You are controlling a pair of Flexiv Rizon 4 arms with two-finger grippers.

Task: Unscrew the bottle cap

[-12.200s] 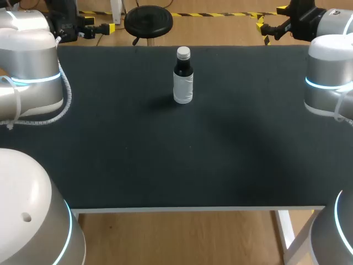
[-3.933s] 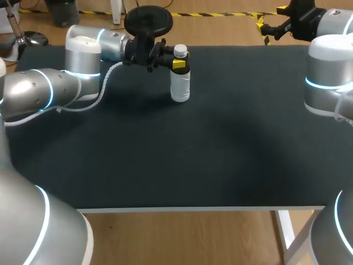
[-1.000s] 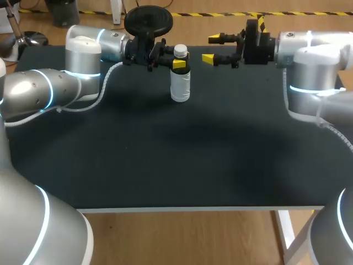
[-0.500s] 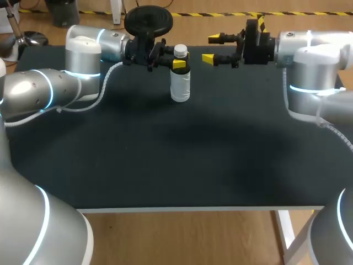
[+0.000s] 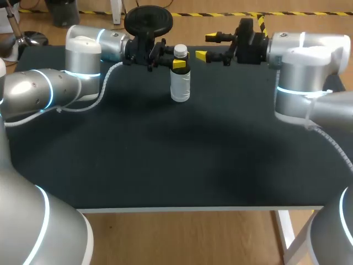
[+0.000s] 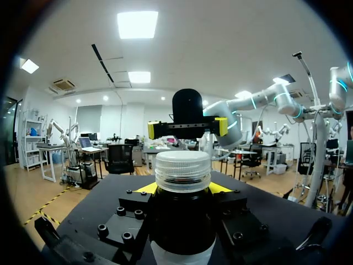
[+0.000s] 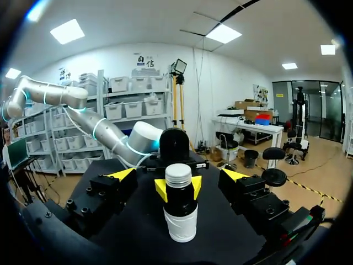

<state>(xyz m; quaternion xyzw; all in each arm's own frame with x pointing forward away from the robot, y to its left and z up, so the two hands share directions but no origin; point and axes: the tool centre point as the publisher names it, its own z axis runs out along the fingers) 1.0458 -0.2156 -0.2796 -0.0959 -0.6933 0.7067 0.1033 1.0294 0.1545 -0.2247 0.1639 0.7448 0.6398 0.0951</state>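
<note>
Silver and rounded, the left arm comes in from the left side and reaches along the far edge of the black table. Its left gripper is closed on the dark upper part of the bottle, just under the cap, with one yellow tip on each side of the glass. I think it grips there so that the body cannot turn when the cap is twisted, and so that the cap itself is left free above the fingers. The bottle stands at the far middle of the table, a little to the left of the centre. It is upright on its base, with a white label around the lower part. Its long axis is vertical and the cap points straight up. To the right of the cap, near but not touching it, the right gripper hangs at cap height with its fingers spread wide and nothing between them. One finger is on the far side and one on the near side, both pointing to the left toward the cap. From its wrist view the cap lies ahead, on the middle line between the two fingers. This looks like a preparation to close on the cap from two sides. The right arm comes in from the right side, level with the table.
</note>
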